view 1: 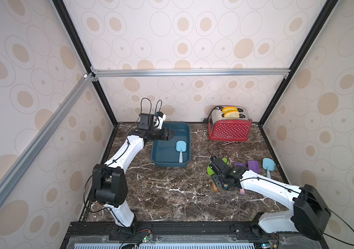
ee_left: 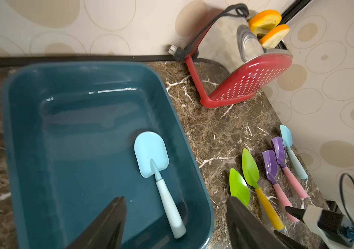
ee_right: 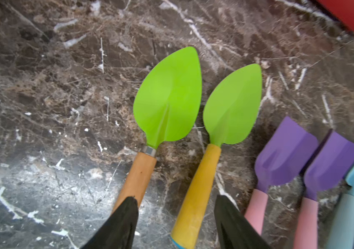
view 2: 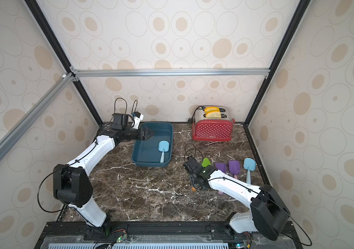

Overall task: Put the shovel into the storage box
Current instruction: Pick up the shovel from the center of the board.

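The teal-blue storage box [view 1: 163, 152] [view 2: 148, 151] [ee_left: 74, 140] stands at the back left of the marble table. A light blue shovel [view 1: 180, 148] [view 2: 163, 148] [ee_left: 151, 154] lies flat inside it, by its right wall. Over the box's far left part my left gripper [view 1: 171, 134] [view 2: 150, 133] [ee_left: 175, 199] hovers open and empty. My right gripper [view 1: 216, 180] [ee_right: 175, 196] is open and low over two green shovels [ee_right: 168, 97] [ee_right: 233, 105]. Its jaws straddle the yellow handle [ee_right: 195, 194] without touching it.
Two purple shovels [ee_right: 286, 151] [ee_right: 331, 159] and another light blue one [view 1: 268, 165] lie in a row right of the green ones. A red dotted toaster [view 1: 229, 129] with bread slices stands at the back right. Patterned walls enclose the table.
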You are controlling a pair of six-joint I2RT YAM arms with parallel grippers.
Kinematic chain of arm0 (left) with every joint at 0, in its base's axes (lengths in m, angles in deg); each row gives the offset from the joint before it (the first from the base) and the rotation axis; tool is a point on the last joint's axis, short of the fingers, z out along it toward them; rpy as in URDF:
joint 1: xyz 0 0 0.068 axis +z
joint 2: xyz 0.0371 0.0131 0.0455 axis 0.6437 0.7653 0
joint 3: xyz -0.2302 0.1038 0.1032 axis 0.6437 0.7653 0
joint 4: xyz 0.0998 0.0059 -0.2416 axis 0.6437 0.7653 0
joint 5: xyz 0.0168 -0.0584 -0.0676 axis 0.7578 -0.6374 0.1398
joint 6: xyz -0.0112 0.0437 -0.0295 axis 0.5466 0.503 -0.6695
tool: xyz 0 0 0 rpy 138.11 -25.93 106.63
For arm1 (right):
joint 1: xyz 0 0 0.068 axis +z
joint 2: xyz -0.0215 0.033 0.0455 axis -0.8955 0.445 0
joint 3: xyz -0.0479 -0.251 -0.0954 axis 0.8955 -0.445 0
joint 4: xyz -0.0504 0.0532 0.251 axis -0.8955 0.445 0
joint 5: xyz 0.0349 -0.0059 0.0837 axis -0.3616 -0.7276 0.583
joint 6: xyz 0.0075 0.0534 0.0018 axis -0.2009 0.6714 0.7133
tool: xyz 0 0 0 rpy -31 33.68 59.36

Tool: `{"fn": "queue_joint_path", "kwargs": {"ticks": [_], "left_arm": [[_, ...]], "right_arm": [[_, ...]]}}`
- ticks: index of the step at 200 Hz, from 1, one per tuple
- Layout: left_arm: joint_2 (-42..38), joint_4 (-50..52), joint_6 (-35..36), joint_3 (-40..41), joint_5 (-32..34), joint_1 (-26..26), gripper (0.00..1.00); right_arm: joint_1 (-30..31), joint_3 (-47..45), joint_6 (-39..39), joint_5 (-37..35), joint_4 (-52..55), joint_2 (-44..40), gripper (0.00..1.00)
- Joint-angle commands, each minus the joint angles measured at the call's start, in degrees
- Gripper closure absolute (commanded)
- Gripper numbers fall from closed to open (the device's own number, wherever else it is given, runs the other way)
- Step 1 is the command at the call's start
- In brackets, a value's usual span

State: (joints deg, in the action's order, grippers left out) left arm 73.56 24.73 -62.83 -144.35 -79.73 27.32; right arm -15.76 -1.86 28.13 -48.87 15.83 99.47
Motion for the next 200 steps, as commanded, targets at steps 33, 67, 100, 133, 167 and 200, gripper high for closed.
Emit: {"fn": "queue_joint_path", "kwargs": {"ticks": [33, 67, 100, 133, 167, 200], "left_arm": [[-6.00, -6.23, -4.71, 7.20, 0.63, -1.29, 0.22], [-5.92, -6.47, -4.76, 7.30, 0.46, -1.64, 0.22], [-6.00, -6.88, -4.99, 7.57, 0.28, -1.79, 0.22], [-6.10, -7.05, -4.92, 7.56, 0.10, -1.92, 0.22], [-5.78, -7.18, -4.99, 7.78, 0.10, -1.98, 0.22], [-6.09, -7.04, -4.84, 7.96, 0.28, -2.01, 0.21]], "right_arm": [[-0.26, -2.71, 4.67, 7.58, -4.98, 2.58, 0.39], [-0.23, -4.80, 6.85, 10.39, -6.34, 1.64, 0.45], [-0.18, -7.26, 7.81, 10.91, -7.84, 0.80, 0.47], [-0.17, -7.39, 7.68, 11.39, -8.95, 2.17, 0.51], [-0.18, -7.03, 7.33, 11.75, -9.27, 3.35, 0.62], [-0.18, -7.55, 7.41, 11.76, -9.43, 3.46, 0.62]]}}
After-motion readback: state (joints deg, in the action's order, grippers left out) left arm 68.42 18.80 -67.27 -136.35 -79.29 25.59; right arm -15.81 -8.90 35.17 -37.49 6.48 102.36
